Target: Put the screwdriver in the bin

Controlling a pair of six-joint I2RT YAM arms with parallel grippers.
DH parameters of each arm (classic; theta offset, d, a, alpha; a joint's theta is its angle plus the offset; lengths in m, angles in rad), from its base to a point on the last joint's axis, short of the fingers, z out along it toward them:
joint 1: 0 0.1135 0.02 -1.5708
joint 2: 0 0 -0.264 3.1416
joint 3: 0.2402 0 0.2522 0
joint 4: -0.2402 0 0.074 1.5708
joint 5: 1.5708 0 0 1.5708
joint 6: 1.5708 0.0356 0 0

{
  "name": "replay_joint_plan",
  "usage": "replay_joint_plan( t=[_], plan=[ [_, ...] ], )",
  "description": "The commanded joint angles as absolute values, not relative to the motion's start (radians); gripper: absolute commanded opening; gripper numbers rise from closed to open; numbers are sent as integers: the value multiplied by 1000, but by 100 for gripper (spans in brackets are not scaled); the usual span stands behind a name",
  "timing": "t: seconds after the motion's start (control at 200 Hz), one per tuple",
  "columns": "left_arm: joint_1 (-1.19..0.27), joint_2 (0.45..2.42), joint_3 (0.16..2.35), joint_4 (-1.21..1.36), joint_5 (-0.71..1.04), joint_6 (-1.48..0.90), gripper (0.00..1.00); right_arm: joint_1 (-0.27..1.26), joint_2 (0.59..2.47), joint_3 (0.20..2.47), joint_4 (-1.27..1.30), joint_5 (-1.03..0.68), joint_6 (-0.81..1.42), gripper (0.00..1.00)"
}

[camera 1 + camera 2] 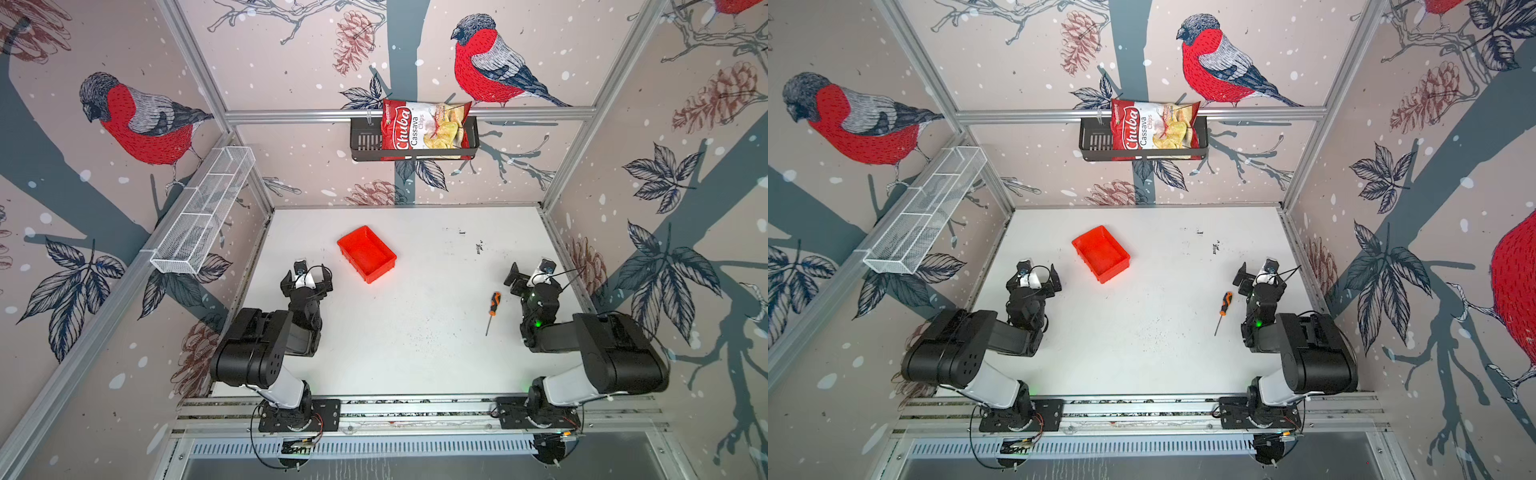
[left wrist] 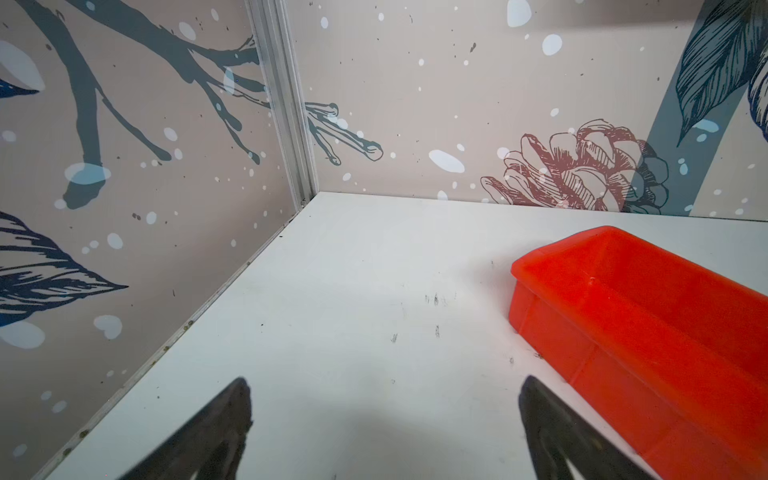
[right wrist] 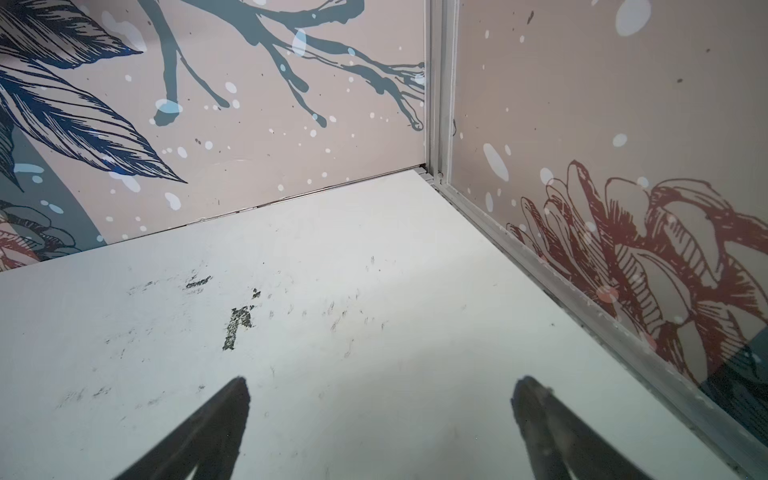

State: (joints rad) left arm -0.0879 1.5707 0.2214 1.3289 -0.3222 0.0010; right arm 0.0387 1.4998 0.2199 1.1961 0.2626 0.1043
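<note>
Top views both show the screwdriver [image 1: 492,311] lying just left of the right gripper [image 1: 534,276], handle far, shaft pointing near, so that arm is nearer. It and the left gripper [image 1: 306,277] gape wide, empty. The red bin [image 1: 365,251] sits well apart, far-left
</note>
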Motion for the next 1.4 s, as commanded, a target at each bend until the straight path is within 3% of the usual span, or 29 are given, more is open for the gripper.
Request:
replay_joint_plan(
  t=[0.0,0.936,1.181,1.396],
  plan=[
    [-86,1568,220,1350,-332,0,99,40,1500,224,1216,276,101,100],
    [-86,1566,221,1351,-332,0,99,44,1494,224,1216,304,107,100],
    [-108,1531,173,1420,-334,28,99,57,1371,270,1043,324,97,100],
    [-144,1416,169,1333,-336,74,99,94,1287,322,904,391,89,100]
  ],
)
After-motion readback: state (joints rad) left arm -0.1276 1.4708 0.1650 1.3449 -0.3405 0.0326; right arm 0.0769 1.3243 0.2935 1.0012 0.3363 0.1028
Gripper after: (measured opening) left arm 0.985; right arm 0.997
